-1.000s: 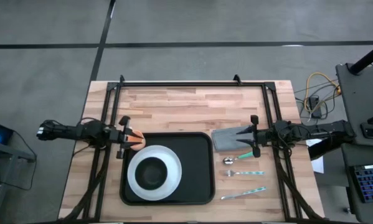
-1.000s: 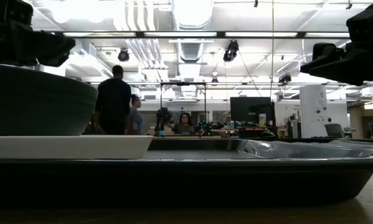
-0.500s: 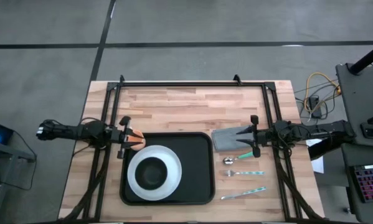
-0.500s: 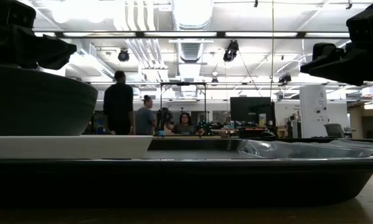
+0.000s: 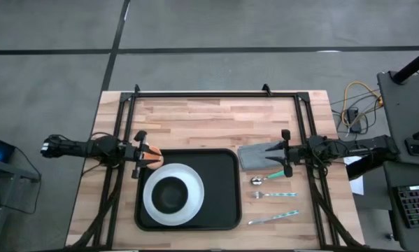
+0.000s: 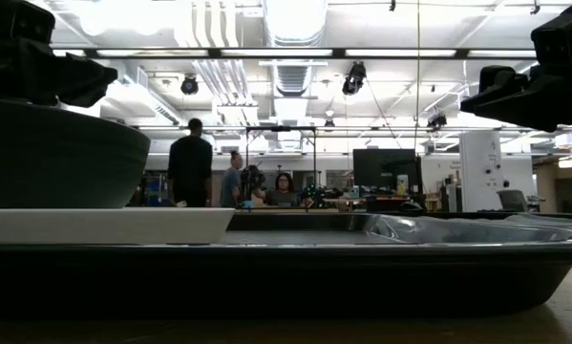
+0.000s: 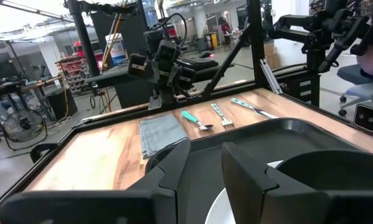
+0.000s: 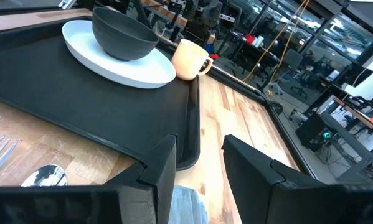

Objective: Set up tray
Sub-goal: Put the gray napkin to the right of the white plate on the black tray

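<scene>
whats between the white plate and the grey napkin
Only bare black tray floor separates the white plate from the grey napkin, as the high view shows.

Matt black tray [image 5: 223,189], wood table [image 5: 216,119], cloth napkin [image 5: 251,157].

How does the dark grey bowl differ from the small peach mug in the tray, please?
The dark grey round bowl is wide and handleless, while the small peach mug is narrower and has a side handle. The bowl sits on the white round plate inside the large black rectangular tray; the mug stands in the tray's corner, inside its rim. Both stand upright, mouths up.
</scene>
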Controlling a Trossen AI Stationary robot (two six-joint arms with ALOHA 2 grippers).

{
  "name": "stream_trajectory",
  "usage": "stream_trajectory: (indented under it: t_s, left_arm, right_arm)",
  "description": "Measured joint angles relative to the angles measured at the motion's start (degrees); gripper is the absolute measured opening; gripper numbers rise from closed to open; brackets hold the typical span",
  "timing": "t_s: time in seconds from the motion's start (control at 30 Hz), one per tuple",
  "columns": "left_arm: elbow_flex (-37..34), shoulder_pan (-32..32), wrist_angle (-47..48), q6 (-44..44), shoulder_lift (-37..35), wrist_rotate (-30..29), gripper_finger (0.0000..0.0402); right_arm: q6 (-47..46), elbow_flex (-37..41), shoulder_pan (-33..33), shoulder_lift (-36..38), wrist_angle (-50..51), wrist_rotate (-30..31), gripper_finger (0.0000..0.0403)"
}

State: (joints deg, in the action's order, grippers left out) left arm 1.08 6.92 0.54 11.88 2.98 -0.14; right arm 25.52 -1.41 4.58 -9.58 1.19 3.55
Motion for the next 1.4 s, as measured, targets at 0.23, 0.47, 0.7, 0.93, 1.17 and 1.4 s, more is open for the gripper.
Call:
stream_trajectory:
  t_s: [0.23, 0.47, 0.7, 0.93, 1.17, 1.4]
  left_arm:
    - [0.00, 0.01, 0.02, -0.01, 0.00, -0.02, 0.0071]
    - [-0.02, 0.02, 0.02, -0.02, 0.00, -0.04, 0.0071]
    - [-0.02, 0.01, 0.03, -0.02, 0.00, -0.10, 0.0071]
    - [-0.04, 0.01, 0.04, -0.02, 0.00, -0.11, 0.0071]
    - [-0.04, 0.01, 0.04, -0.03, 0.00, -0.10, 0.0071]
    - [-0.04, 0.00, 0.06, -0.04, 0.00, -0.09, 0.0071]
  right_arm:
    - [0.00, -0.02, -0.02, 0.00, 0.00, 0.00, 0.0123]
    - [4.01, 0.00, -0.01, 0.02, -0.09, 0.00, 0.0123]
    - [11.80, 0.00, -0.02, 0.07, -0.09, 0.00, 0.0123]
    - [3.66, 0.00, 0.02, 0.07, -0.32, -3.19, 0.0123]
    - [-9.17, 0.02, 0.02, -0.04, -7.46, -5.33, 0.0123]
    - [-20.33, 0.02, 0.02, -0.31, -15.85, -5.05, 0.0123]
